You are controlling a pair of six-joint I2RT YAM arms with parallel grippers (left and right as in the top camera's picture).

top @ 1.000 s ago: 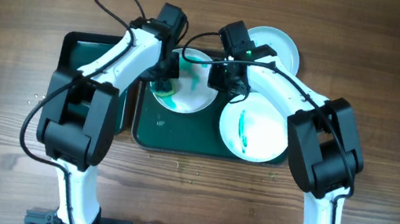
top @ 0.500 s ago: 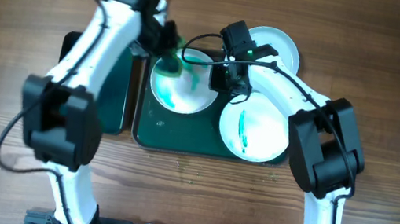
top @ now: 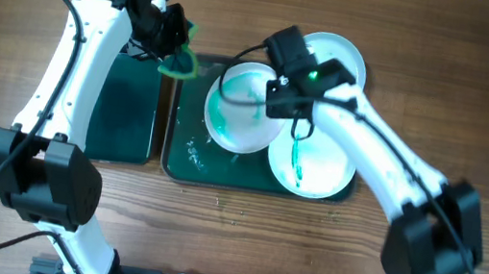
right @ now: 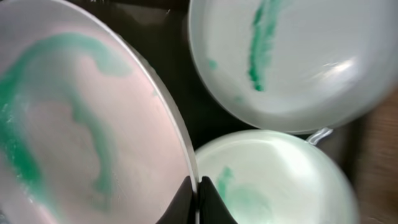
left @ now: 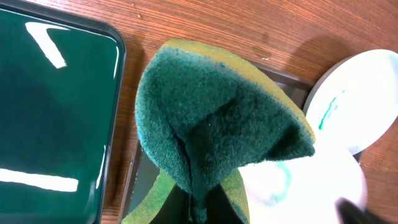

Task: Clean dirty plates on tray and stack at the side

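The sponge (left: 211, 124) hides most of the left pincer (left: 202, 210); the right arm (top: 373, 151) overlaps plates (top: 324, 176).

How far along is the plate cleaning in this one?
Done: nothing finished; no plate is stacked at the side. In hand: the right claw pinches the rim of the left plate, which has teal smeared across it; the left claw holds the sponge clear of it. Left: that smear, the teal streaks on the near-right plate and far-right plate, then stacking all three off the tray.
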